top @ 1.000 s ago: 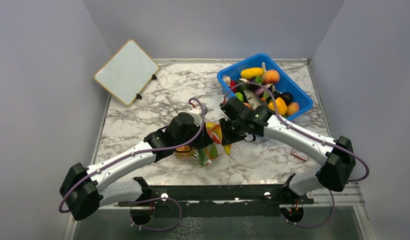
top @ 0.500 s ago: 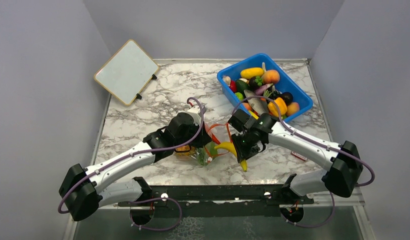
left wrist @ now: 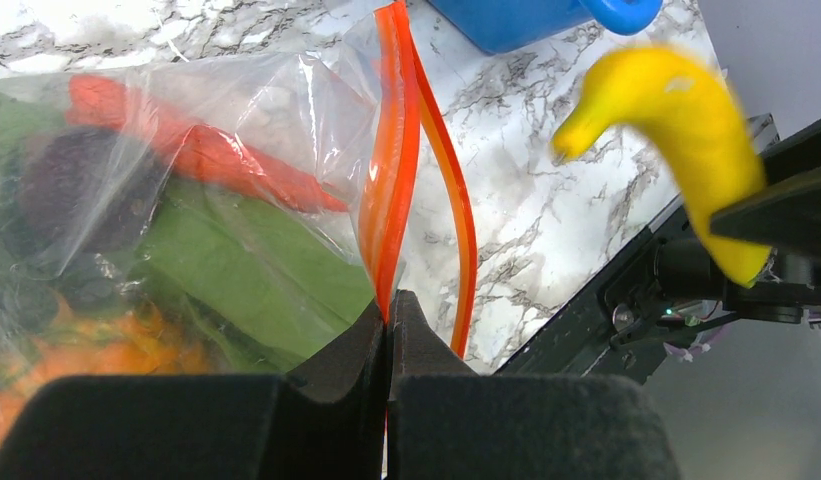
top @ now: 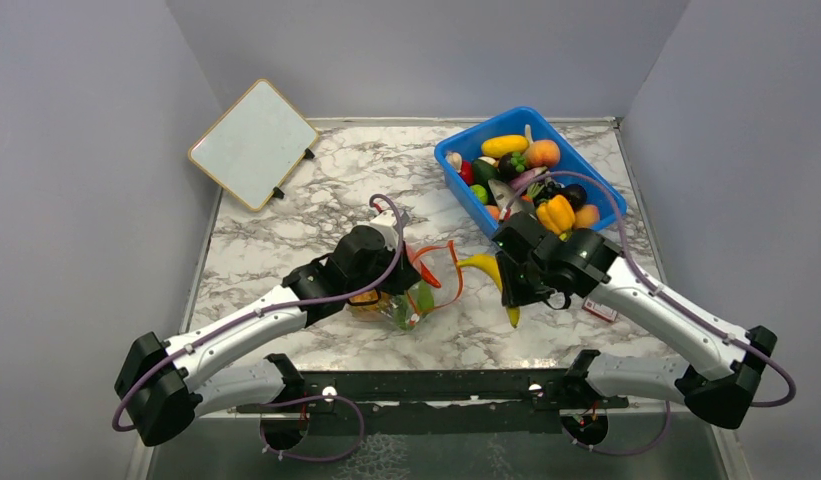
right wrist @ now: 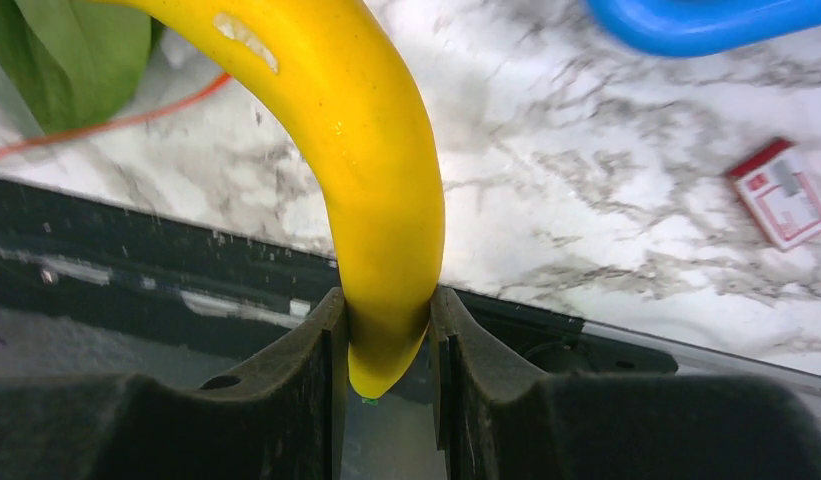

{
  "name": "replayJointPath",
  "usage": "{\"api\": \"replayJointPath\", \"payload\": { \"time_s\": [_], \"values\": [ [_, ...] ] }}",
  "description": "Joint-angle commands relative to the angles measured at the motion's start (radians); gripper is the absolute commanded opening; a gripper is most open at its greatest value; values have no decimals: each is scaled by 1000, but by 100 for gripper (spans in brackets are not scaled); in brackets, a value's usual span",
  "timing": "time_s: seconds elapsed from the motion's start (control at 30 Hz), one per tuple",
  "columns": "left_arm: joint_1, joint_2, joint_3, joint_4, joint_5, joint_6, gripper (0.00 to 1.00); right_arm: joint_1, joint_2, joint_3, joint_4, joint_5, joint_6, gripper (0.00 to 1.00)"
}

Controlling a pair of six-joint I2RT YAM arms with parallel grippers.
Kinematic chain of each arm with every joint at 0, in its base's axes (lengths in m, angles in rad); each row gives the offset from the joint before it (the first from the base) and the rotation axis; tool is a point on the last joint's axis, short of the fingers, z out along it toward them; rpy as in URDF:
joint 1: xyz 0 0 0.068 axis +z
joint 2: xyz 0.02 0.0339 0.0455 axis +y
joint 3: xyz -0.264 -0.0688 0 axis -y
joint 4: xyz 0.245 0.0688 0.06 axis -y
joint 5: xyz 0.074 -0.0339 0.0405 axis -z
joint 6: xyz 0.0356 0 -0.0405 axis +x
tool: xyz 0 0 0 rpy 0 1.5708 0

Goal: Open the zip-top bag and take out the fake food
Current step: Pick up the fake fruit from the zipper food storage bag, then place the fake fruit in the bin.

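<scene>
The left gripper (left wrist: 389, 330) was pinched shut on the orange zip strip (left wrist: 391, 180) of the clear bag (left wrist: 236, 110), its two pads meeting on the plastic just below the mouth. The bag lay on the marble table (top: 316, 220) near its front middle, mouth gaping toward 3 o'clock. Inside it showed a green leaf (left wrist: 256, 270), a red piece (left wrist: 206, 150) and something orange (left wrist: 76, 340), blurred through the plastic. The right gripper (right wrist: 388, 340) was clamped on the lower end of a yellow banana (right wrist: 376, 150), which was outside the bag, at 3 o'clock from the mouth and apart from it. A blue bin (top: 527, 113) of toy food stood at 1 o'clock from the bag, a whiteboard (top: 253, 144) at 10 o'clock, and a small red-and-white card (top: 600, 309) lay at 3 o'clock beyond the banana.
</scene>
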Motion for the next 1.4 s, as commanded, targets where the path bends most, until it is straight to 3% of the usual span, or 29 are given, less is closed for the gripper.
{"api": "replayJointPath", "payload": {
  "time_s": [0.0,0.2,0.3,0.4,0.47,0.53,0.63,0.87,1.03,1.13,1.37],
  "values": [
    [-2,-28,11,14,-32,-2,0,-3,-58,94,-64,259,91,16],
    [-3,-29,14,14,-20,-2,0,-11,-30,133,-15,505,102,17],
    [-2,-37,14,10,-17,-5,0,-77,-10,161,37,565,58,19],
    [-3,-43,13,0,-8,0,0,-251,-34,102,222,506,-93,20],
    [-2,-44,10,-5,-1,0,0,-399,-49,41,361,380,-196,21],
    [-4,-46,10,-5,6,0,0,-534,-24,12,419,232,-241,21],
    [-3,-52,5,-7,3,-1,0,-638,37,16,444,122,-283,21],
    [-2,-52,7,-12,2,6,0,-783,189,123,458,132,-319,21],
    [-2,-52,17,10,-10,7,0,-815,308,164,515,193,-363,21],
    [-2,-34,36,11,0,20,0,-849,393,165,552,152,-369,24],
    [-3,-57,13,4,-1,2,0,-890,516,193,490,192,-345,29]
  ]
}}
